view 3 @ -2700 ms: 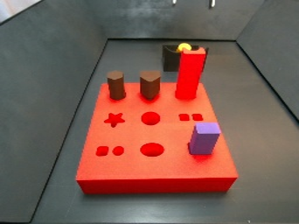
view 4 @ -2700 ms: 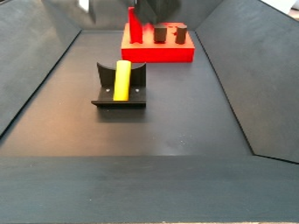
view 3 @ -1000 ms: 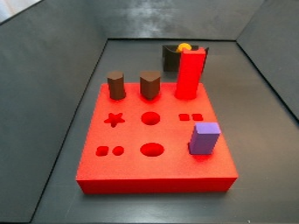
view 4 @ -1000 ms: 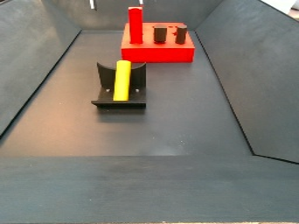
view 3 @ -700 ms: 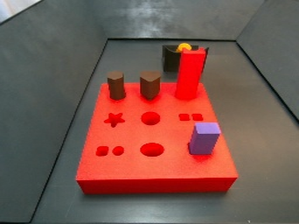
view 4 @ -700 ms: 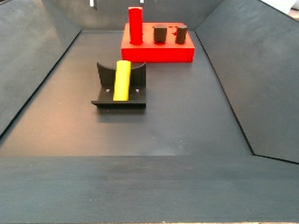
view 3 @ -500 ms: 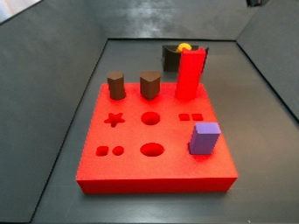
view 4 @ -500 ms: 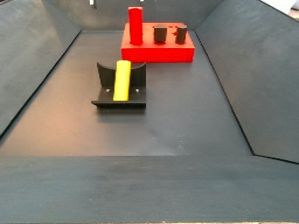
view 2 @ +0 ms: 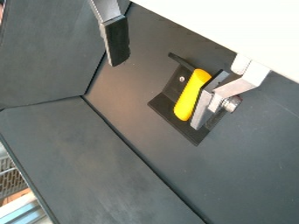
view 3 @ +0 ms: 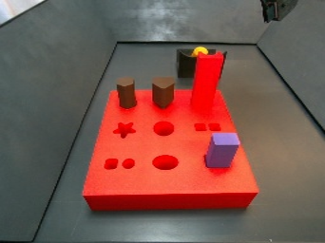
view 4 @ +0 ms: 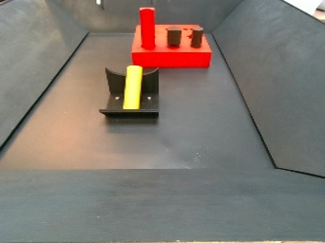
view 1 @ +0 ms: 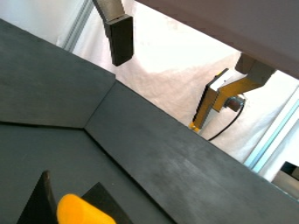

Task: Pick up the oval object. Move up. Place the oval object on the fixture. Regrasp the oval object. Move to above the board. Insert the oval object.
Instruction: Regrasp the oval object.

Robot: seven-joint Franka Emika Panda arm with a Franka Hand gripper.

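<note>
High above the floor, the gripper (view 2: 176,66) hangs with its jaws spread wide and nothing between them; in both wrist views one finger (view 1: 119,39) shows its dark pad and the opposite silver finger (view 2: 222,96) stands well apart from it. Below the gripper, the oval object (view 2: 190,94) lies in the fixture (view 2: 170,92), apart from both fingers; in a side view it rests as a yellow peg (view 4: 132,85) leaning in the dark bracket (view 4: 129,111) on the floor. The board (view 3: 165,152) lies well away from the gripper, beyond the fixture (view 3: 185,63) as a side view shows. On the board stand two brown pegs (view 3: 125,92) side by side, a tall red post (view 3: 207,80) and a purple block (view 3: 222,150). A small part of the gripper (view 3: 272,9) shows at the upper edge of a side view, well above everything.
</note>
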